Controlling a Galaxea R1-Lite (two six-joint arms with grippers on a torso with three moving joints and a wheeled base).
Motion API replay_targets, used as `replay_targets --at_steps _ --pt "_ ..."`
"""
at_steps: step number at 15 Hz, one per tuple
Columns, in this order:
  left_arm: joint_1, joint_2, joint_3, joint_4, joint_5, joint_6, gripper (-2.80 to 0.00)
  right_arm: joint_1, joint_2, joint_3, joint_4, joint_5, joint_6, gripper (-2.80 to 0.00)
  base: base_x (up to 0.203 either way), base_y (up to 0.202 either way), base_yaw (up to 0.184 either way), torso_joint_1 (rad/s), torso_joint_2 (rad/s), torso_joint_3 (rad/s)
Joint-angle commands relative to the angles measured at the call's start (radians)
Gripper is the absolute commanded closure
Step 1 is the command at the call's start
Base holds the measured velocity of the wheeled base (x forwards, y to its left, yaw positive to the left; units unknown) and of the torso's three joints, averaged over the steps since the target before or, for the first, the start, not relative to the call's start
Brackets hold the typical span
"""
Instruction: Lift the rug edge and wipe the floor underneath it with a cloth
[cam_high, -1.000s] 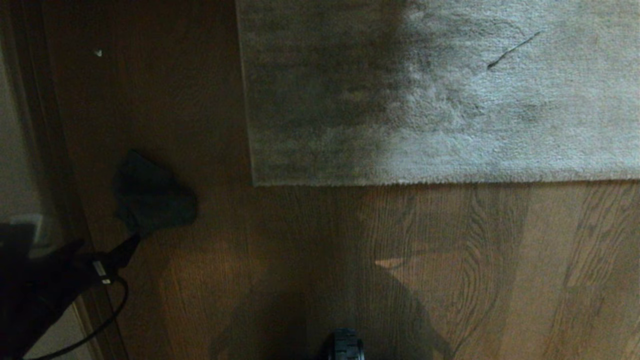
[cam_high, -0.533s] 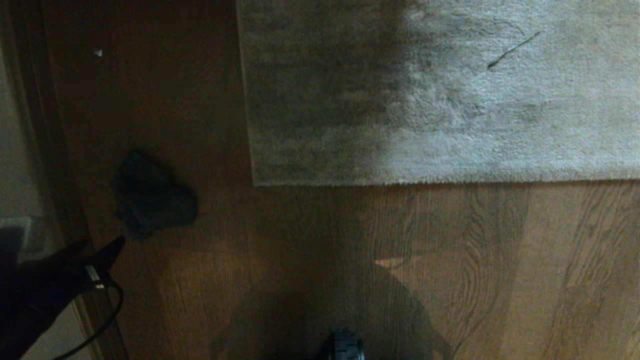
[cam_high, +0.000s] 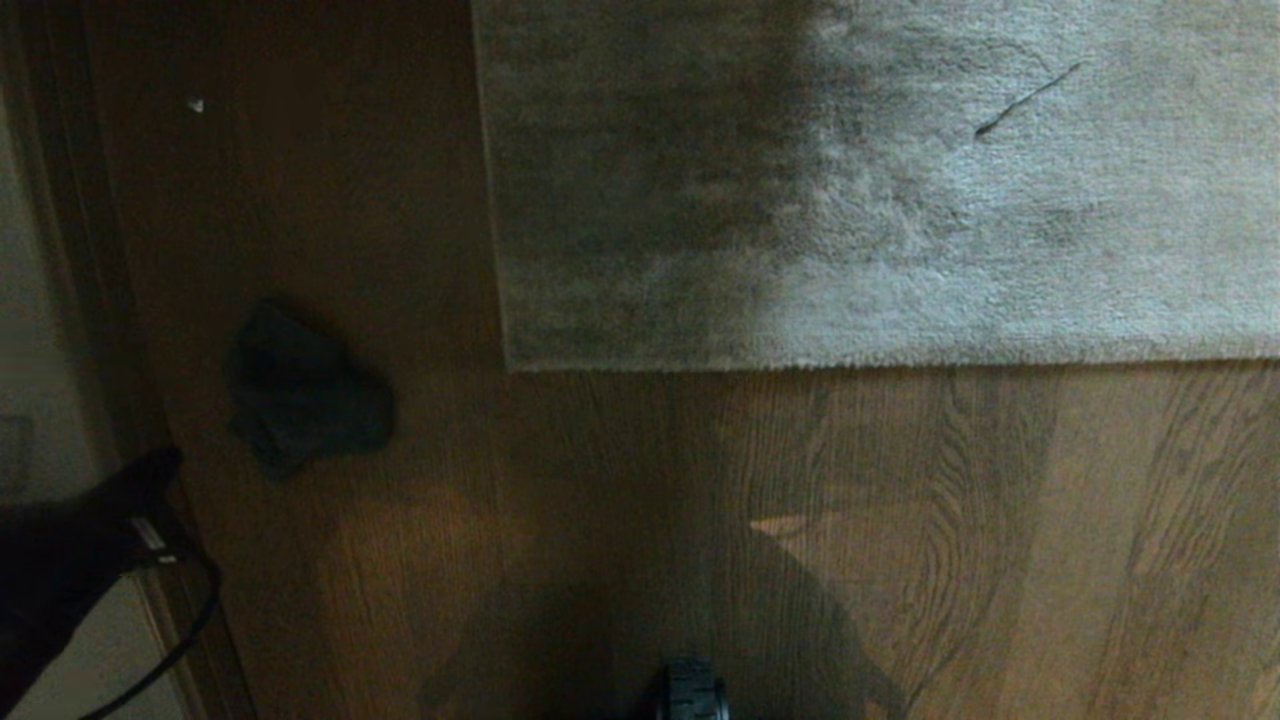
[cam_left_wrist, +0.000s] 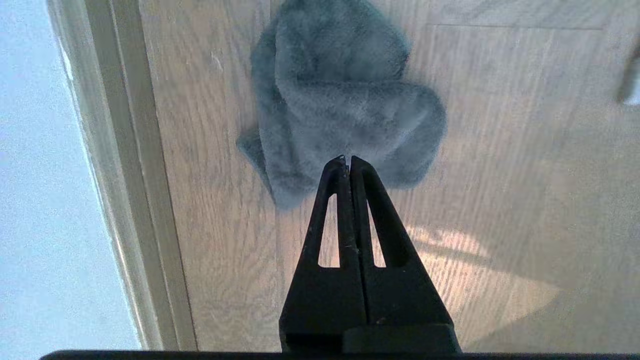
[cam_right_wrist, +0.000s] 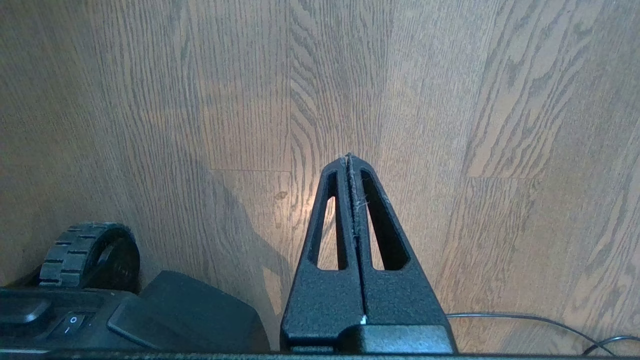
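The cloth (cam_high: 300, 392) lies crumpled on the floor (cam_high: 620, 540) at the left of the head frame, well apart from the rug (cam_high: 880, 190), whose corner sits near the frame's centre and which fills the upper right. It looks soft, light and limp, bunched into raised folds; a pinch on one of those folds nearest the gripper would likely lift it whole, while a flat stretch would probably slip away. The rug lies flat with its hem down; it looks heavier and floppy, so its edge would best be taken near the corner.

The left gripper (cam_high: 165, 462) sits at the lower left edge of the head frame, its fingers (cam_left_wrist: 348, 165) pressed together with nothing between them, tips short of the cloth. A second ago its tip reached the cloth's lower edge and the fingers stood apart; it has since drawn back toward the lower left and clenched empty. The cloth has not moved.

The right gripper (cam_right_wrist: 348, 159) hangs clenched and empty over bare planks
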Motion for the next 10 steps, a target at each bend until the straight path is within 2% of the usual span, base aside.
replay_targets --at_steps 1,5,10 --pt "0.000 -0.083 0.000 0.028 -0.004 0.000 0.00 0.000 0.001 0.000 0.000 0.000 -0.001 0.00 0.000 0.000 0.000 0.000 0.00 0.000" --pt "-0.017 -0.322 -0.001 0.298 -0.012 0.001 0.00 0.000 0.001 0.000 0.000 0.000 -0.001 0.00 0.000 0.000 0.000 0.000 0.00 0.000" --pt "-0.077 -0.688 -0.001 0.803 -0.095 0.030 0.00 0.000 0.001 0.000 0.000 0.000 -0.001 0.00 0.000 0.000 0.000 0.000 0.00 0.000"
